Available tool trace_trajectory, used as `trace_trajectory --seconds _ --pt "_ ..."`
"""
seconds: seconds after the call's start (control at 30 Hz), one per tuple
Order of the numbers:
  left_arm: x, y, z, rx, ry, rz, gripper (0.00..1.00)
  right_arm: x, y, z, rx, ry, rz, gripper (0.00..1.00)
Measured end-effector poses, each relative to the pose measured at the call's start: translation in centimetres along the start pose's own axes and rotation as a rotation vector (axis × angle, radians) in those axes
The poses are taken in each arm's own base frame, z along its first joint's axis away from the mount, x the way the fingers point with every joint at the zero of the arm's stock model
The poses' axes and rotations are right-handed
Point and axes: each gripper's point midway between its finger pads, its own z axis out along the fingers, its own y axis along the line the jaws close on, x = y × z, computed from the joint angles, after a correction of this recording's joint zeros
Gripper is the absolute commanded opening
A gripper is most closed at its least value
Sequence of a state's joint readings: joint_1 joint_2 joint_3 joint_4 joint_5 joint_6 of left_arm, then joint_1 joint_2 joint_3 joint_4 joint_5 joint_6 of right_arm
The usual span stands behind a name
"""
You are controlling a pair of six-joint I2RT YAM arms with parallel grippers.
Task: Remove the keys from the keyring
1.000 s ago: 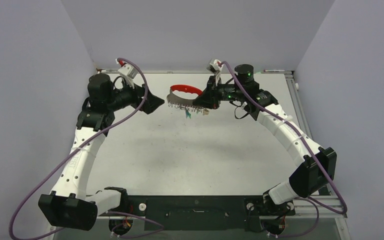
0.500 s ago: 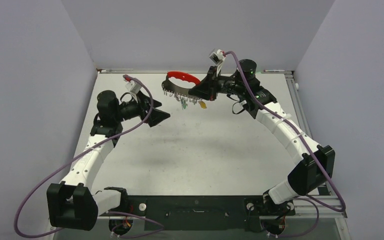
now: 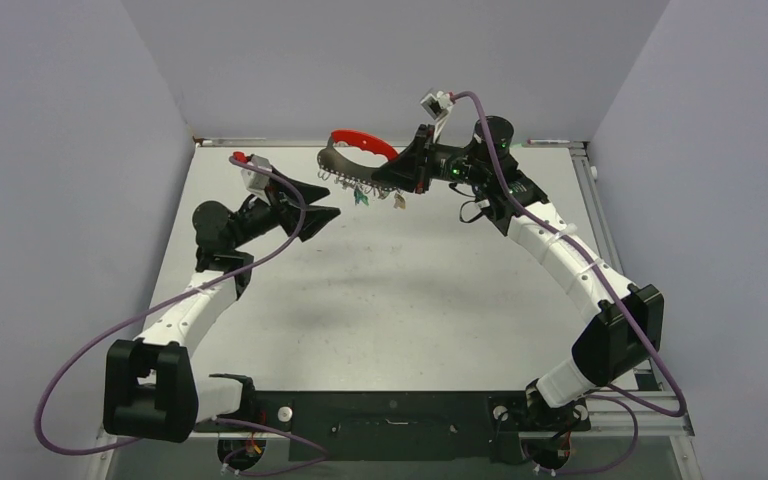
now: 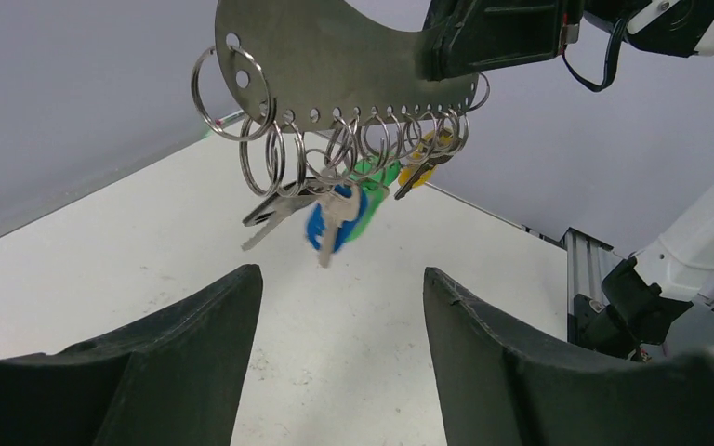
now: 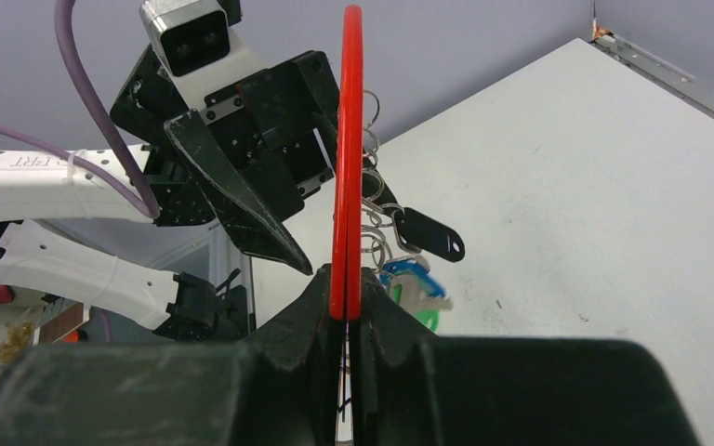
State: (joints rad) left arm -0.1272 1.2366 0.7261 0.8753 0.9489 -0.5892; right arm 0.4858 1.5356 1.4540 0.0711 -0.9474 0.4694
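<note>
**Keyring held aloft over a white table**

At 10 o'clock on the scuffed tabletop, the left gripper gapes wide and holds nothing. Its fingers frame the keys, which hang on split rings from the keyring's grey half. The keyring sits at 12 o'clock, clear of the surface, its red band pinched edge-on in the closed right gripper. Plain lilac-grey walls enclose three sides.

1. A white table, its top faintly scuffed and speckled, fills the booth.
2. Plain pale grey-lilac walls rise from its far edge, left edge and right edge.
3. A metal rail runs along the right edge, possibly aluminium extrusion.
4. The light is even, with soft shadows.
</note>
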Motion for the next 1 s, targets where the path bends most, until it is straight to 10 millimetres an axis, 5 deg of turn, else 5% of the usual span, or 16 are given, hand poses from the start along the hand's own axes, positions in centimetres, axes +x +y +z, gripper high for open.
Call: trace_trajectory --seconds 0.2,1.0 --pt "0.2 0.3 0.6 -0.005 -0.013 0.023 0.46 -0.6 0.3 0.1 -0.01 -0.019 0.01 0.05" --pt "0.4 1.6 1.8 -0.037 -0.02 0.099 0.45 0.2 0.8 1.0 -0.05 -0.004 0.044 0.05"
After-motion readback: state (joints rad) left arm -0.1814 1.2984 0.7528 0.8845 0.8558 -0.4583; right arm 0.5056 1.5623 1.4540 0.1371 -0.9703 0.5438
